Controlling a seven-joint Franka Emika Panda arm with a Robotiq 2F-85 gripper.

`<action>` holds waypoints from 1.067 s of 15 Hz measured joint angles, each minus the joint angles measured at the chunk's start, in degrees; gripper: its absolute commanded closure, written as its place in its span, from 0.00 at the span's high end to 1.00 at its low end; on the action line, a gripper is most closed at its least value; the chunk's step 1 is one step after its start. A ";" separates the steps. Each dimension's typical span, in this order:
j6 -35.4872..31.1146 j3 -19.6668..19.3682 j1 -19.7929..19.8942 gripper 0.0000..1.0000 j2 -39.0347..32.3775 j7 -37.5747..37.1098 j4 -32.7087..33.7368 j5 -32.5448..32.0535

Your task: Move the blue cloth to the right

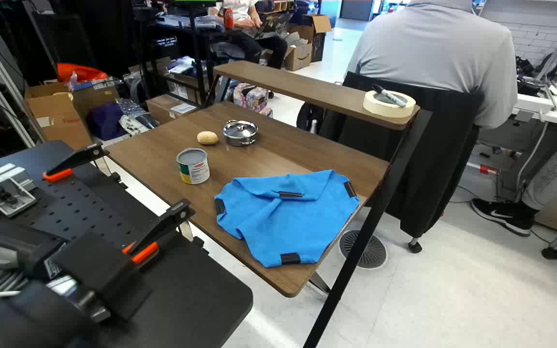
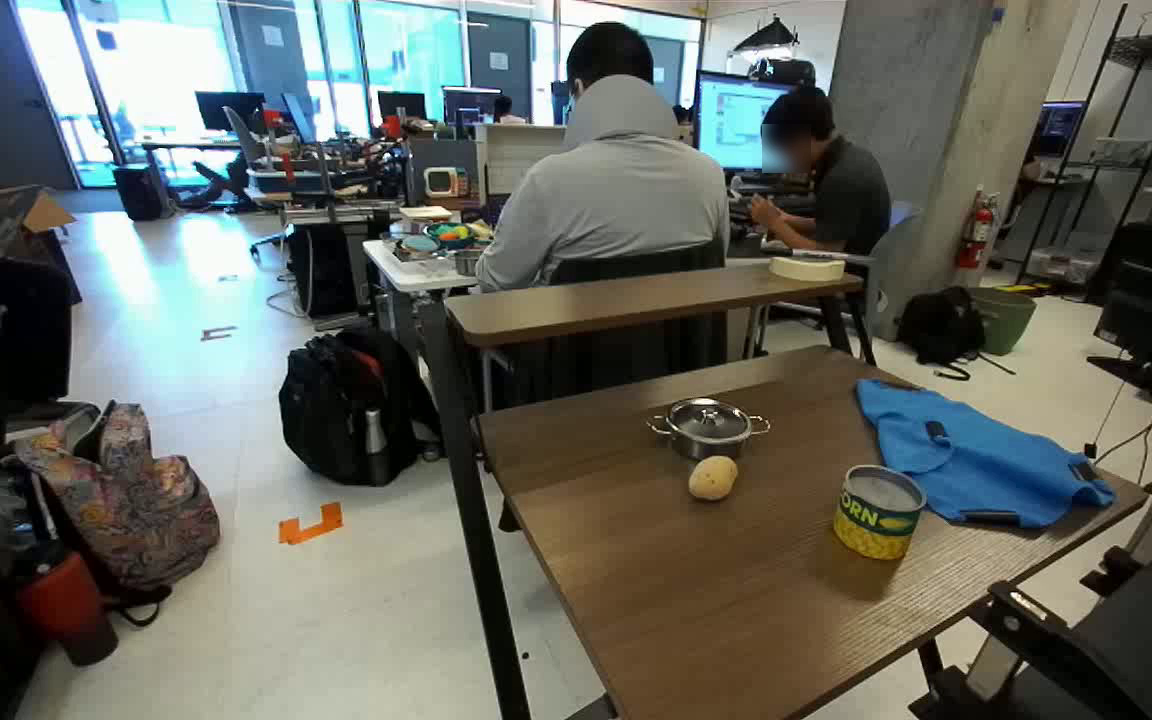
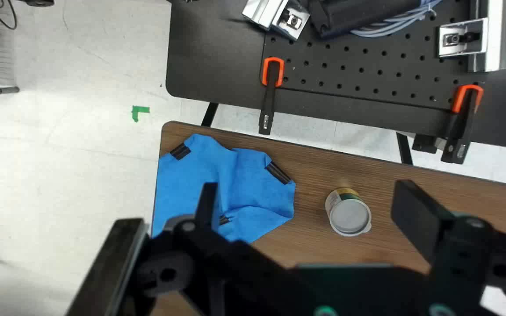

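Cloth (image 1: 283, 227): blue and rumpled; it lay at one end of the table (image 1: 269, 154), up to the short edge, near the rounded corner on the side of the bench (image 1: 196, 295). Whether it ran over that edge could not be told.
Fold: on the side of the shelf (image 1: 283, 82), the cloth was turned over on itself as a flap.
Strips (image 1: 290, 258): black; in an exterior view four showed, three along the cloth's border and one on the flap.
Gripper (image 3: 307, 199): seen in the wrist view, its fingers (image 3: 207, 206) spread well apart; one finger overlapped the cloth in that view, and the can (image 3: 349, 215) showed in the gap.
Can: stood upright toward the bench-side long edge, near the cloth but apart from it; "ORN" was legible on its label.
Pot (image 2: 711, 425): silvery, lidded, two-handled; it stood between the cloth and the far short edge, farther from the bench-side edge than the can.
Potato (image 2: 714, 478): lay just beside the pot, on the bench side.
Shelf: ran raised along the table's other long edge; a tape roll (image 1: 388, 111) lay at its end nearest the cloth, a marker (image 1: 394, 99) on top.
Bench: black; two clamps (image 3: 270, 96) with orange handles sat along its edge facing the table.
Person (image 1: 433, 53): in grey, seated beyond the shelf, back turned.
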State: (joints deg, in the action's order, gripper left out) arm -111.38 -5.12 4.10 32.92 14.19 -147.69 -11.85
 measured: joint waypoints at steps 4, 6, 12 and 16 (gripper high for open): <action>-0.06 -0.02 0.00 1.00 -0.10 -0.17 0.00 0.00; -1.58 -0.07 0.00 1.00 -0.82 -1.24 -0.03 0.10; -8.99 -0.11 0.09 1.00 -10.47 -8.21 3.35 0.67; -11.44 -0.91 0.72 1.00 -24.26 -11.57 11.39 2.48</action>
State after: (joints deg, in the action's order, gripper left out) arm -122.82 -6.03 4.82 8.66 2.63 -136.30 -9.37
